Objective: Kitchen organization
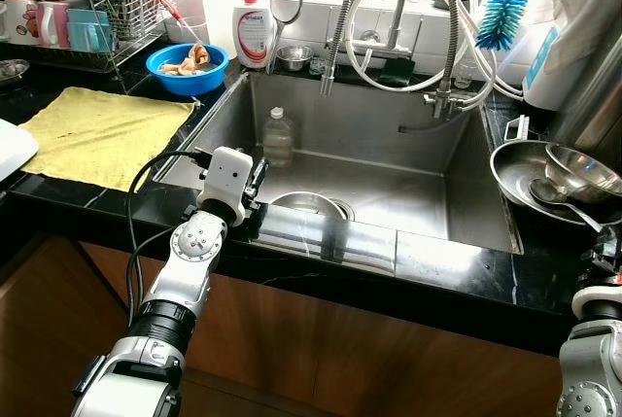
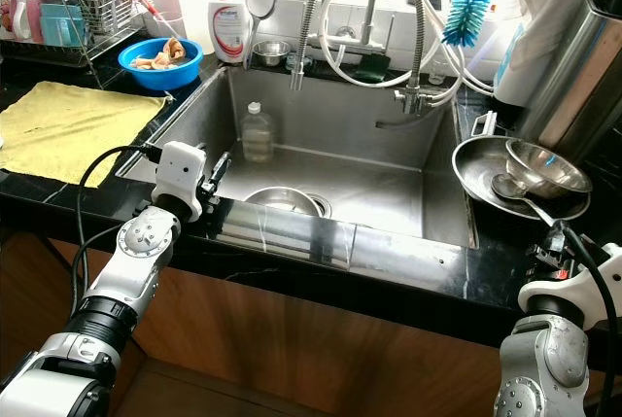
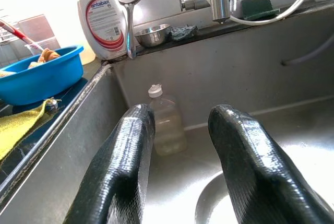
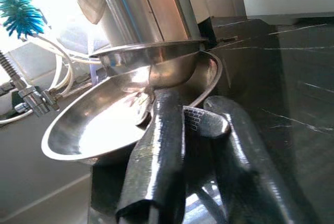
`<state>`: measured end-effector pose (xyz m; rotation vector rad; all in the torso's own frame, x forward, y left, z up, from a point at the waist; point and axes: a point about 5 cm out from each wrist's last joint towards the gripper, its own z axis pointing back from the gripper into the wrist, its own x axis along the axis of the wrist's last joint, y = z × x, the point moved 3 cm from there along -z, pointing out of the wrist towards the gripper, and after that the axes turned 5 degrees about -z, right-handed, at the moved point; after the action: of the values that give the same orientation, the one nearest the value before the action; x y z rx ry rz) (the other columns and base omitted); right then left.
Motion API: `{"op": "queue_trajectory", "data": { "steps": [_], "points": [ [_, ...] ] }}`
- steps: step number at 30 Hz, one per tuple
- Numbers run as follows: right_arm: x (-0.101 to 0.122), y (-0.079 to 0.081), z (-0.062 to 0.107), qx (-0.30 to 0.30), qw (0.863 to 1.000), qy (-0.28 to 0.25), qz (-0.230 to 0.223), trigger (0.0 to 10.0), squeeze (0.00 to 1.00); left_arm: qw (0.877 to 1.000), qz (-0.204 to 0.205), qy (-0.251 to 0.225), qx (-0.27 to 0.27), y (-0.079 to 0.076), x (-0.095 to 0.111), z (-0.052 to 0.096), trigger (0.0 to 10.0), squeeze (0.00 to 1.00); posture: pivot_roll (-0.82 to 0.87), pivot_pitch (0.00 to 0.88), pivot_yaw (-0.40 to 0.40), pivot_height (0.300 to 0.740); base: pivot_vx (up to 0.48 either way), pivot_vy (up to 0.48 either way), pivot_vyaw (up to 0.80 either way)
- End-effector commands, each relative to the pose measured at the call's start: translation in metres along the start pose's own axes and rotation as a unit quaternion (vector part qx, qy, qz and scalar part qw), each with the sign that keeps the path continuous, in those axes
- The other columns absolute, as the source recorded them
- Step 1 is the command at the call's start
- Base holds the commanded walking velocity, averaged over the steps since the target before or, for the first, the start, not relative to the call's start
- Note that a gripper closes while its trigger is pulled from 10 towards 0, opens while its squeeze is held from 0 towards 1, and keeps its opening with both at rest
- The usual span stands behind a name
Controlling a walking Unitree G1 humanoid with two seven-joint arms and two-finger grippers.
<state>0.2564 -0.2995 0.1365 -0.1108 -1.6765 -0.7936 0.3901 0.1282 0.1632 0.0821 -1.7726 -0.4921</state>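
Sink's front edge has the left gripper hanging open; right gripper pinches a spoon handle, which could tip the stacked bowls.

The white soap bottle with the red pump, at the tabletop's back edge beside the sink, reads "antabax" on its label; the smaller print is illegible.

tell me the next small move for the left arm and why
Probably keep the left gripper still while the right one handles the spoon: its fingers are open at the sink's front edge, aimed at the bottle standing upright against the back wall.
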Motion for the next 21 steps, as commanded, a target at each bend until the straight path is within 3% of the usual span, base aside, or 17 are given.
{"op": "queue_trajectory", "data": {
  "steps": [1,4,5,6,7,8,9,21],
  "points": [
    [-0.001,-0.001,-0.001,-0.004,1.0,0.004,0.003,0.0,0.0,1.0,-0.017,-0.009,-0.005,0.0,0.005,-0.002,10.0,0.0,0.06,0.0,-0.023,0.74,0.0,0.0,0.0],
    [-0.002,0.002,-0.001,0.005,1.0,0.007,-0.003,0.3,0.0,1.0,-0.018,-0.009,-0.003,0.0,0.005,-0.002,10.0,0.0,0.06,0.0,-0.025,0.74,0.0,0.0,0.0],
    [-0.003,0.006,0.0,0.013,1.0,0.009,-0.007,0.7,0.0,1.0,-0.019,-0.009,-0.003,0.001,0.005,-0.002,10.0,0.0,0.06,0.0,-0.025,0.74,0.0,0.0,0.0],
    [-0.004,0.008,0.0,0.02,1.0,0.013,-0.009,2.5,0.0,1.0,-0.02,-0.009,-0.002,0.001,0.005,-0.002,10.0,0.0,0.06,0.0,-0.025,0.74,0.0,0.0,0.0],
    [-0.005,0.01,0.0,0.025,1.0,0.016,-0.011,2.5,0.0,1.0,-0.021,-0.009,-0.002,0.001,0.005,-0.002,10.0,0.0,0.06,0.0,-0.025,0.74,0.0,0.0,0.0],
    [-0.006,0.015,0.0,0.036,0.999,0.019,-0.013,4.4,0.0,1.0,-0.025,-0.01,-0.003,0.001,0.005,-0.002,10.0,0.0,0.06,0.0,-0.025,0.74,0.0,0.0,0.0],
    [-0.008,0.019,0.0,0.045,0.999,0.024,-0.01,10.0,0.0,1.0,-0.027,-0.01,-0.004,0.001,0.006,-0.002,10.0,0.0,0.06,0.0,-0.025,0.74,0.0,0.0,0.0],
    [-0.015,0.033,0.004,0.074,0.996,0.04,-0.018,10.0,0.0,0.999,-0.037,-0.009,-0.002,0.005,0.005,-0.002,10.0,0.0,0.06,0.0,-0.028,0.74,0.0,0.0,0.0]
  ]
}}
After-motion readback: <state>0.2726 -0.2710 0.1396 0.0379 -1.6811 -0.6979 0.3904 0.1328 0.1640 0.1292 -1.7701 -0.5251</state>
